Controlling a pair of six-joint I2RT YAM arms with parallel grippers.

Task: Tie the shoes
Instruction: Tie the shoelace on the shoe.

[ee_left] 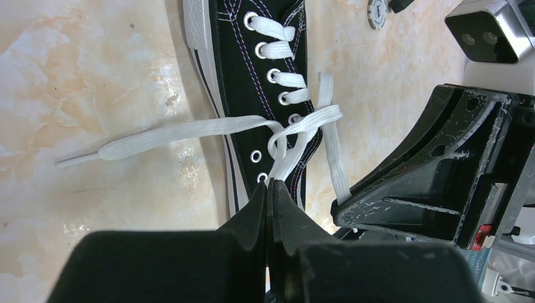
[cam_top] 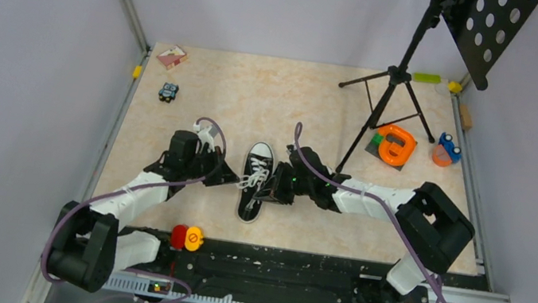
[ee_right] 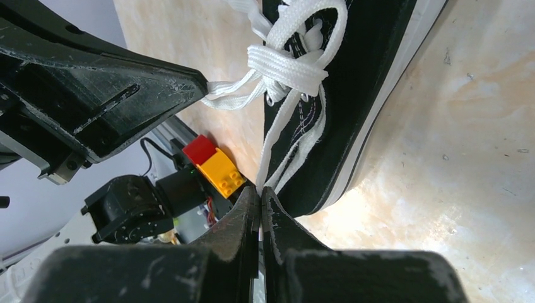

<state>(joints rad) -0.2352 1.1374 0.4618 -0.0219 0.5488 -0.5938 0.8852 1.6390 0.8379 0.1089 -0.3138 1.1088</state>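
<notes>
Black sneaker (cam_top: 254,185) lies mid-table between both arms; left gripper (ee_left: 269,189) and right gripper (ee_right: 260,192) each clamp its white laces (ee_left: 189,130). Tripod (cam_top: 388,97) leg crowds the right arm; red-yellow block (cam_top: 187,237) sits nearby

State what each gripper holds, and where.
Left gripper pinches a white lace loop just off the crossing; right gripper pinches a lace strand, beside the sneaker.

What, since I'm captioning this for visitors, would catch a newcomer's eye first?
The black sneaker lies in the middle of the table, toe pointing away from the arm bases, its white laces crossed over the tongue. The left claw and right claw flank it, each shut on the lace. A black tripod stand rises at the far right.
</notes>
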